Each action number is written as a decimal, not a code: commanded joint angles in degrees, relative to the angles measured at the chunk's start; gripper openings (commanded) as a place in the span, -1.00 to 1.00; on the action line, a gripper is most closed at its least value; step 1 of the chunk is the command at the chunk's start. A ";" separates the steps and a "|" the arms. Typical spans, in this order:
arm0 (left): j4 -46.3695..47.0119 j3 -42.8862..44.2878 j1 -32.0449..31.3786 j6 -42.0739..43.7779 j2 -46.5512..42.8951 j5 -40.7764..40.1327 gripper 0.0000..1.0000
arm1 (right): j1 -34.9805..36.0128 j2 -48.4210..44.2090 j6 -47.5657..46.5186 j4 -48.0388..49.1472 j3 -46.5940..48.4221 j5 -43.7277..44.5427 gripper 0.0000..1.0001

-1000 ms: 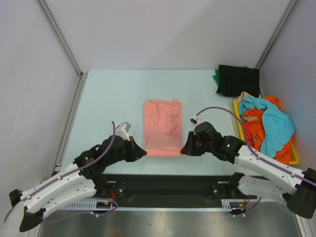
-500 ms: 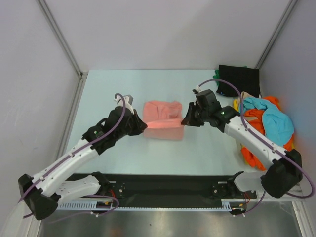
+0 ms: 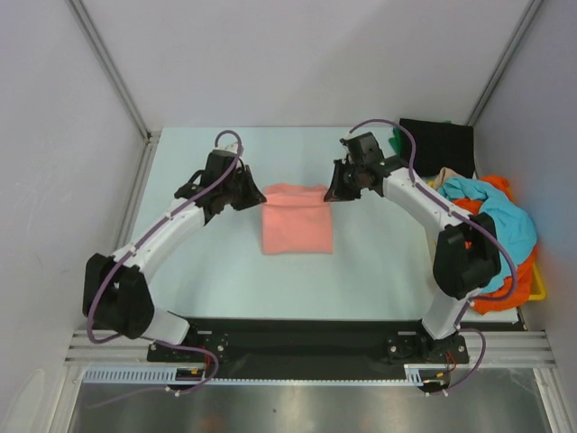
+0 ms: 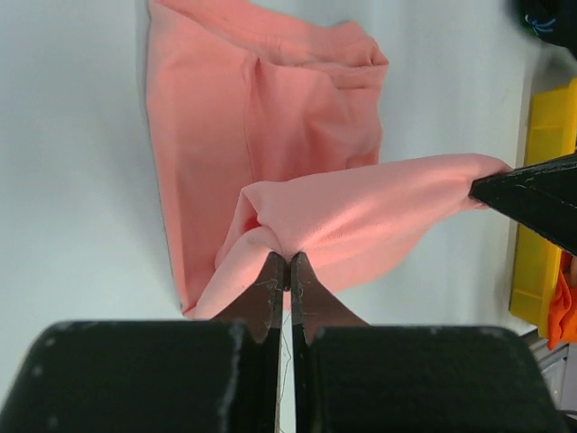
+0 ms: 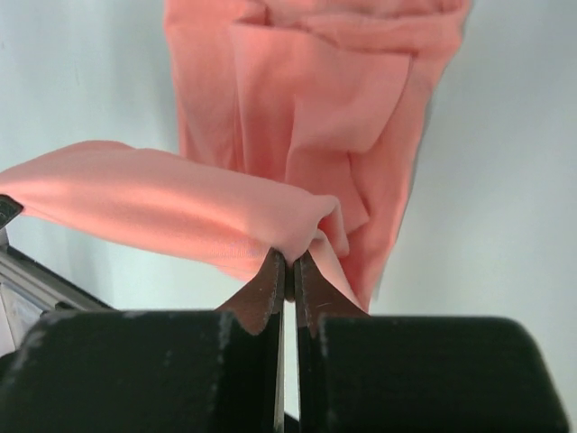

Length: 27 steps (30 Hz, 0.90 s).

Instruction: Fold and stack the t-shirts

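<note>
The salmon pink t-shirt lies mid-table, being doubled over into a short rectangle. My left gripper is shut on its far left corner, and my right gripper is shut on its far right corner. In the left wrist view the left gripper pinches a bunched fold of pink cloth, which stretches across to the other gripper's tip. The right wrist view has the right gripper pinching the same raised edge above the lower layer. The held edge hangs well above the cloth beneath.
A folded black t-shirt lies at the back right on a green one. Turquoise, orange and beige shirts are heaped in a yellow tray along the right wall.
Both grippers carried the pink shirt's near edge from the front of the table toward its far edge, to fold the shirt in half. Both stayed shut on the cloth.
</note>
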 commanded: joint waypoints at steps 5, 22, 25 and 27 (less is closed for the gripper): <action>-0.07 15.28 6.59 4.26 14.75 2.56 -0.99 | -4.36 11.14 -4.18 -5.04 13.55 3.17 -1.00; -10.79 43.61 10.81 5.84 43.17 4.16 -0.85 | -8.22 34.25 -4.88 -7.77 36.67 -2.89 -0.15; -12.45 46.16 11.33 5.84 44.84 3.54 0.09 | -9.28 37.24 -5.85 -9.43 42.99 -3.07 0.43; -14.13 48.71 11.25 6.72 44.50 2.67 0.42 | -9.72 36.38 -5.85 -11.02 42.32 -2.28 0.45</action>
